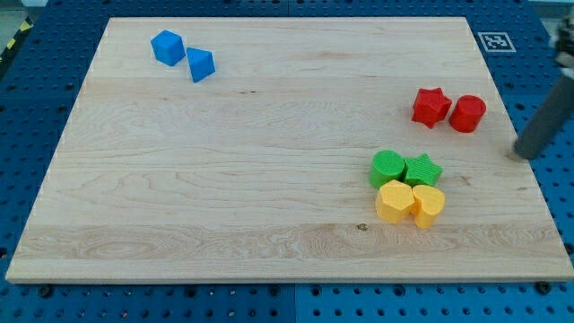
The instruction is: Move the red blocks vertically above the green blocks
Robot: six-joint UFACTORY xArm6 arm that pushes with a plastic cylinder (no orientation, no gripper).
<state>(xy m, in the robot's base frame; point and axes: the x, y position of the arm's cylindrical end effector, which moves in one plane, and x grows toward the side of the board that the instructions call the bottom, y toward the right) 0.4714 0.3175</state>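
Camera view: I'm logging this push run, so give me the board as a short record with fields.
tip: my tip at the view's right edge, right of the red pair, touching nothing
red: red star beside red cylinder
green: green cylinder, green star, below the reds
yellow: two yellow blocks under the greens
blue: two blue blocks, top left

Bright even light, soft shadows, sharp.

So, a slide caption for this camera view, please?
My tip is in motion right of the red star and red cylinder.
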